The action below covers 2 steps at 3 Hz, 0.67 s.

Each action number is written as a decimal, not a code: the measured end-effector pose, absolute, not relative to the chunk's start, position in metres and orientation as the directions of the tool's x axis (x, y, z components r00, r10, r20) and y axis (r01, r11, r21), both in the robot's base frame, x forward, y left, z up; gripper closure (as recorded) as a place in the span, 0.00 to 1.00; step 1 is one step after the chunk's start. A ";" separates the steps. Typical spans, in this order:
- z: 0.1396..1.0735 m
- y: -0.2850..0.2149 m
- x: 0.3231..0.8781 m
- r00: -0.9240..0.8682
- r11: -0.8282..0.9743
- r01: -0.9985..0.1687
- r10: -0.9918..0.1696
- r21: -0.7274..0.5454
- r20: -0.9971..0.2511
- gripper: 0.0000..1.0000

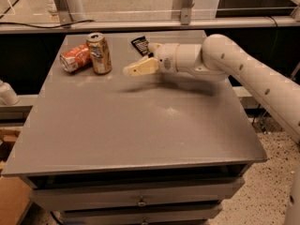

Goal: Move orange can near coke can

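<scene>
Camera view.

A: What is the surface, and what room is around it?

B: A plain grey table (140, 125) with a matte top, and drawers (140, 201) beneath its front edge. A metal rail (140, 25) runs behind the far edge. To the right the floor (276, 172) is speckled, and something brown like cardboard (11, 205) sits low on the left.

A: Where is the orange can (99, 54)?

B: It stands upright in the far left corner of the table. It is golden bronze with a pale patch on its side and a silver top. The coke can (75, 58) lies on its side just to its left, red-orange with white markings and its silver end facing forward. The two look as if they touch, or nearly so.

A: And the gripper (129, 71)?

B: It hangs just above the table to the right of the orange can, near it but apart. Its pale yellow tip points left toward the can. Nothing shows in its grasp, and it is wide open.

A: Anything else about?

B: The white arm (243, 69) reaches in from the right, across the far side of the table. A small black wrapper (140, 45) lies flat behind the gripper, near the back edge. The table between the gripper and the orange can is bare.
</scene>
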<state>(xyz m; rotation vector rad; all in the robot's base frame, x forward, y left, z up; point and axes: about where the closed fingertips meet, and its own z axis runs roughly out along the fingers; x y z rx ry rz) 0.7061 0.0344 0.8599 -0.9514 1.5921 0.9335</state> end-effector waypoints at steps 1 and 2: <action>0.876 -0.046 0.699 -0.168 0.464 -0.878 -0.073 0.116 -0.983 0.00; 0.876 -0.046 0.699 -0.168 0.464 -0.878 -0.073 0.116 -0.983 0.00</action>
